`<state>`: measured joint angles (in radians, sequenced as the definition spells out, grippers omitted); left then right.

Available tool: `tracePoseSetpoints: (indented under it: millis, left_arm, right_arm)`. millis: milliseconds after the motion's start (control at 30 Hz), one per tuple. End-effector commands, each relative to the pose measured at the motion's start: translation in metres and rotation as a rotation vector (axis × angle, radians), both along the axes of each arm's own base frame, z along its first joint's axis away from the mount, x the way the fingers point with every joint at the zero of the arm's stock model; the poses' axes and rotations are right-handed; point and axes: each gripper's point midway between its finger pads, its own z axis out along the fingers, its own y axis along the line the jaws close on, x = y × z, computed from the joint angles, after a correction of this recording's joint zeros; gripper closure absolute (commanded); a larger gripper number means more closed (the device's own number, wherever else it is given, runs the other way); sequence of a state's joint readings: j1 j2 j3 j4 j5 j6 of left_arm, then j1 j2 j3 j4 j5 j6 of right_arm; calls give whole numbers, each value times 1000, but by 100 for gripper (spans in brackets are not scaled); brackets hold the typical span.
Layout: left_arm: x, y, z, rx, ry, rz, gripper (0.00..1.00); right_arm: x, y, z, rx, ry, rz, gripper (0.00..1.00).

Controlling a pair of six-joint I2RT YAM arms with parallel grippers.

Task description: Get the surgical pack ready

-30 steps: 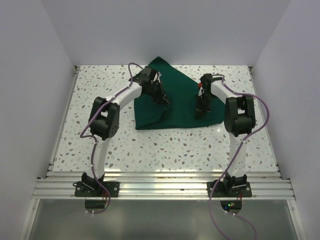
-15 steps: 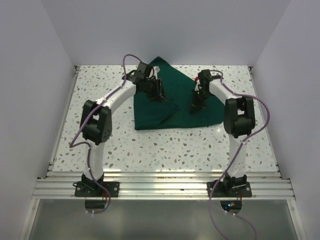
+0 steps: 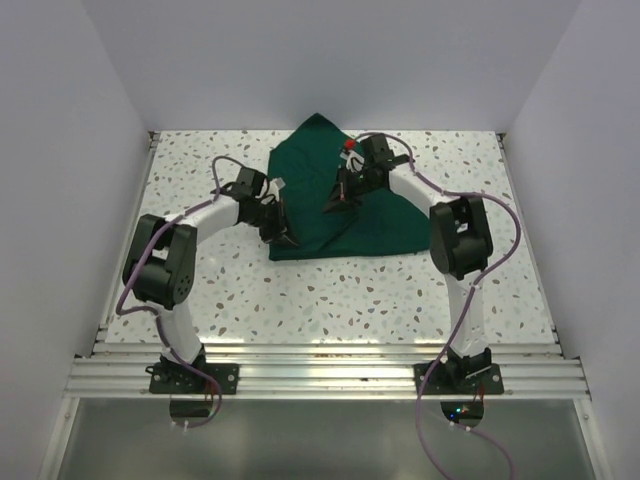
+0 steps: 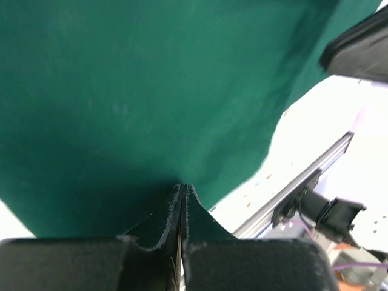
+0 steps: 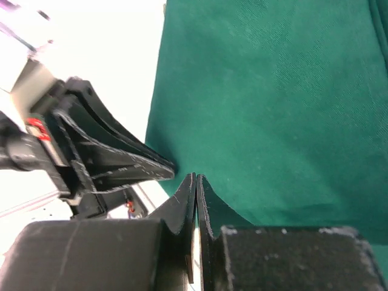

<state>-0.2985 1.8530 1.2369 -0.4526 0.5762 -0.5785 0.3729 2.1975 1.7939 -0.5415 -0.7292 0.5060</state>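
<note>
soft bright light; white glare beyond the surgical pack (image 4: 121, 91).

Lab robot cell, white walls (image 3: 330, 60); speckled table (image 3: 350, 290)

The large dark green cloth drape (image 3: 390, 225), soft and roughly squarish, lies rumpled on the far middle of the speckled tabletop (image 3: 350, 300). One corner points toward the tabletop's far edge, and its left part is folded over itself.
</note>
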Motion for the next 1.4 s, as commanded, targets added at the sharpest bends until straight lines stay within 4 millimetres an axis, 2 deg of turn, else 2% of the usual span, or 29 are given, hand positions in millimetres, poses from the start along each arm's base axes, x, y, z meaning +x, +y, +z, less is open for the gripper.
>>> tracePoseSetpoints:
  millis: [0, 100, 167, 300, 367, 400, 433, 467, 500, 533, 567, 633, 667, 700, 733, 767, 800, 833, 967, 1100, 1133, 1233, 1367]
  left_arm:
    - [-4, -7, 15, -54, -78, -55, 100]
    - [-8, -4, 5, -36, -57, -53, 100]
    - [-8, 0, 3, -16, -56, -50, 100]
    - [-6, 5, 5, -3, -63, -51, 100]
    - [-1, 6, 16, 1, -94, -49, 100]
    - [1, 6, 19, 3, -104, -51, 99]
    - [5, 6, 26, 9, -118, -49, 95]
    - [8, 7, 30, 13, -132, -53, 92]
    - [10, 7, 33, 19, -143, -52, 87]
    - [15, 9, 38, 30, -158, -47, 84]
    - [17, 9, 40, 36, -171, -50, 81]
    - [24, 12, 45, 45, -186, -41, 75]
    - [27, 13, 47, 47, -194, -39, 74]
    - [28, 14, 48, 48, -199, -38, 73]
    - [31, 16, 50, 46, -205, -33, 72]
    - [32, 17, 48, 48, -203, -31, 72]
    - [32, 17, 48, 46, -201, -32, 72]
    - [33, 18, 47, 42, -198, -31, 72]
    - [31, 21, 39, 27, -184, -26, 72]
    - [28, 23, 33, 16, -164, -23, 72]
    - [28, 23, 33, 15, -160, -24, 72]
    - [26, 26, 36, 16, -160, -22, 72]
    - [26, 32, 38, 26, -157, -15, 72]
  right_arm:
    - [0, -4, -8, 73, 70, -6, 99]
    - [4, -15, -26, 71, 119, -45, 100]
    - [9, -26, -30, 62, 121, -73, 100]
    - [12, -49, -42, 30, 149, -122, 100]
    - [18, -70, -45, -25, 135, -181, 100]
    - [23, -85, -37, -50, 104, -219, 100]
    - [27, -96, -32, -79, 74, -247, 100]
    - [30, -117, -38, -175, 63, -311, 99]
    - [33, -138, -30, -212, 46, -362, 93]
    - [34, -152, -31, -252, 39, -396, 86]
    - [33, -175, -37, -346, 49, -458, 68]
    - [33, -212, -34, -424, 49, -548, 52]
    - [32, -225, -34, -459, 43, -584, 38]
    - [28, -248, -40, -515, 53, -637, 35]
    - [28, -258, -31, -526, 23, -665, 31]
    - [27, -264, -30, -545, 15, -680, 29]
    - [22, -295, -33, -602, 29, -744, 27]
    - [18, -306, -30, -624, 30, -762, 27]
    - [0, -361, -45, -666, 90, -850, 26]
    - [-7, -379, -66, -676, 128, -831, 22]
    - [-6, -382, -70, -679, 124, -830, 16]
    - [-3, -379, -85, -660, 113, -806, 13]
    - [8, -368, -99, -593, 109, -769, 15]
